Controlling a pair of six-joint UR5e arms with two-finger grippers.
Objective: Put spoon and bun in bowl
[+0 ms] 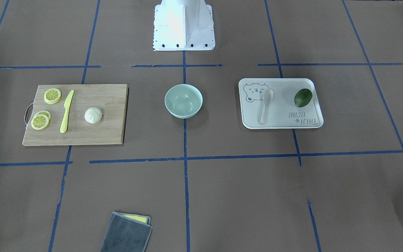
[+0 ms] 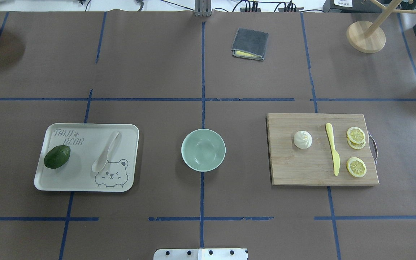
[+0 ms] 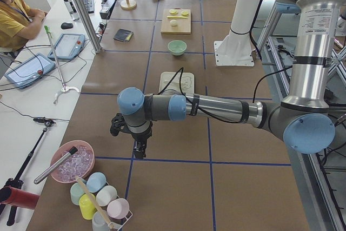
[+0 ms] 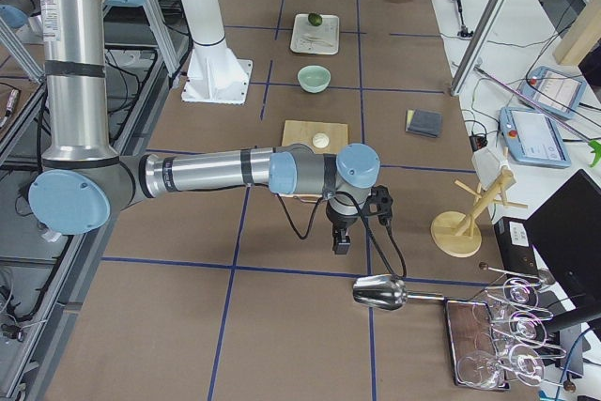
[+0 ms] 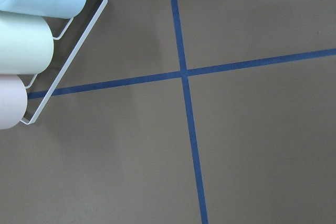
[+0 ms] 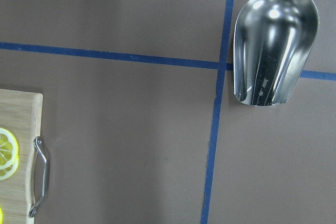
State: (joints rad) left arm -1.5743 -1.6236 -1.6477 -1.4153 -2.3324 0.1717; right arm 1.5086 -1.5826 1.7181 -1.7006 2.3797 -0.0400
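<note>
The off-white spoon (image 2: 105, 153) lies on the cream bear-print tray (image 2: 81, 180), also in the front view (image 1: 265, 105). The white pleated bun (image 2: 302, 139) sits on a wooden cutting board (image 2: 302, 169), also in the front view (image 1: 93, 115). The mint-green bowl (image 2: 203, 150) stands empty between them at the table's middle (image 1: 183, 100). My left gripper (image 3: 139, 151) hangs over the table's left end, far from the tray. My right gripper (image 4: 341, 243) hangs past the board at the right end. I cannot tell whether either is open or shut.
A dark green avocado (image 2: 57, 156) lies on the tray. A yellow knife (image 2: 332, 148) and lemon slices (image 2: 356, 167) lie on the board. A grey cloth (image 2: 250, 44) is far across. A metal scoop (image 6: 274, 45) lies near my right gripper, a cup rack (image 5: 31, 51) near my left.
</note>
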